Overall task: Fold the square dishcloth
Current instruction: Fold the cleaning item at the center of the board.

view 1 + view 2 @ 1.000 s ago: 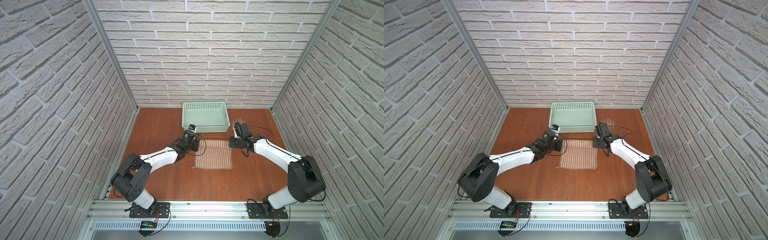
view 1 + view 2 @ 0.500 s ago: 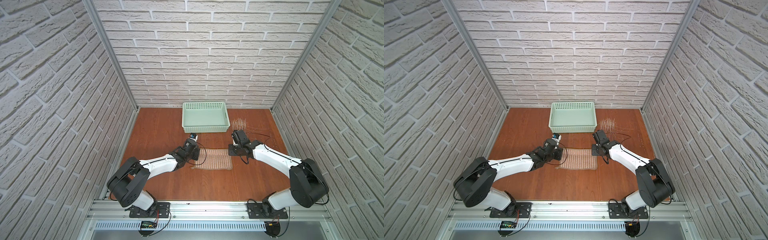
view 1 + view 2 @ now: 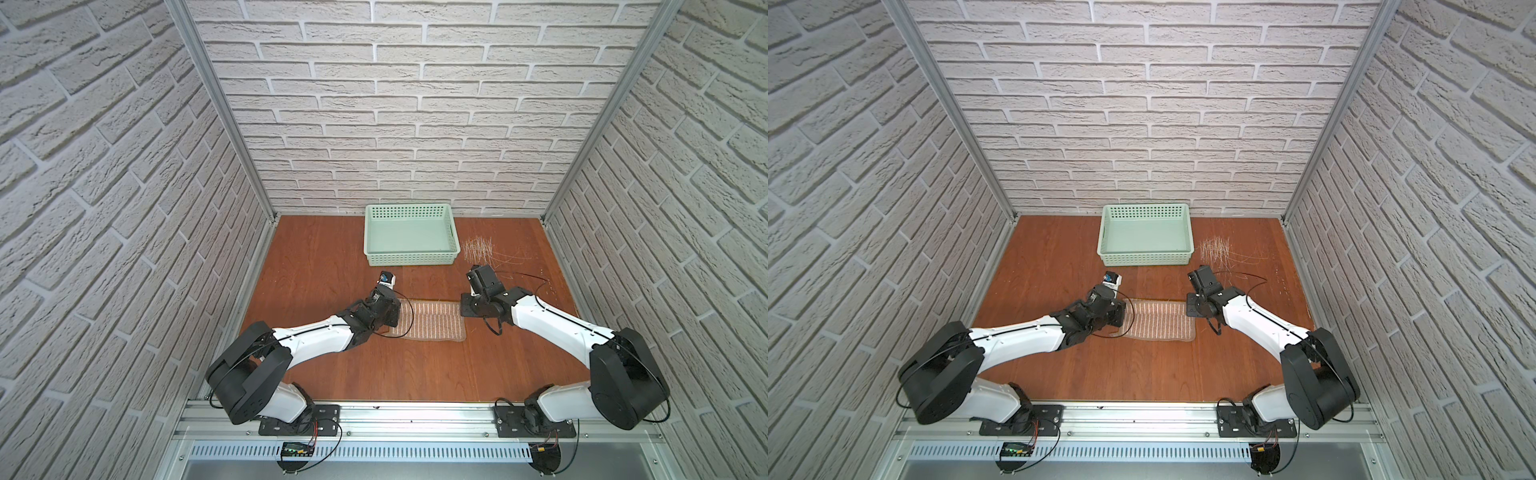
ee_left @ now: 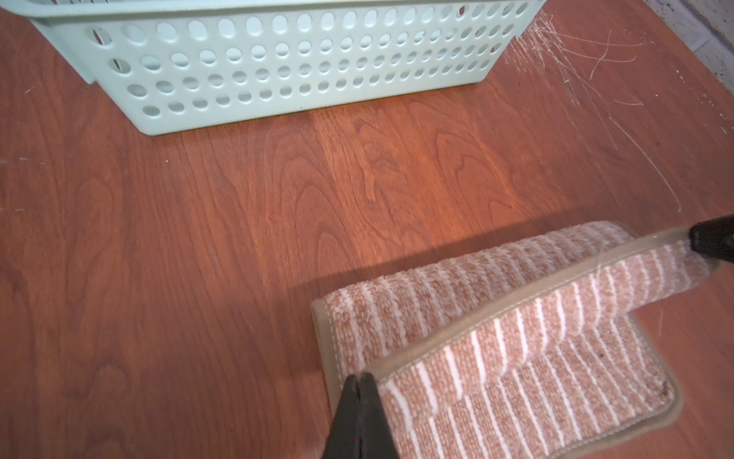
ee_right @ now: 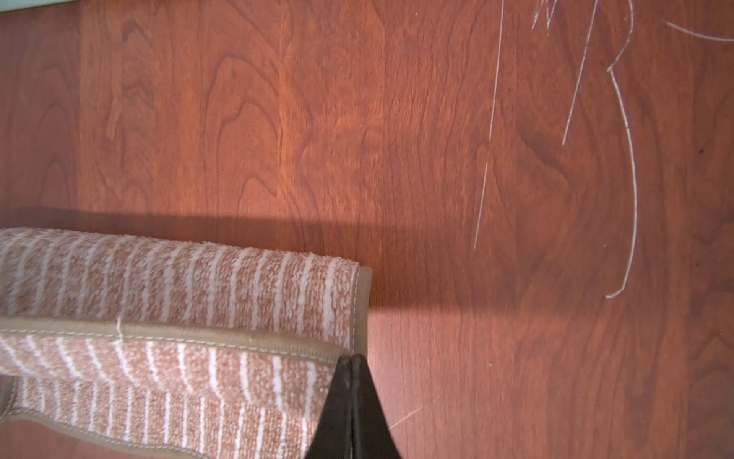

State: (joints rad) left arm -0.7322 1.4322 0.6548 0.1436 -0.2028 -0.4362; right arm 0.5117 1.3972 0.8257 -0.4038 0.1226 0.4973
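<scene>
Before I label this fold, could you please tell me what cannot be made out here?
Both top views: each wrist hides where the left claw and right claw pinch the dishcloth.
Left wrist view: right claw blurred, cut by the frame edge.
Right wrist view: basket mostly cut off.

You have one square dishcloth and one mint-green basket on a single worktop. Count two arms, the left arm and the right arm, and two claws, the left claw and the right claw. One patch of pale scratches marks the worktop.
</scene>
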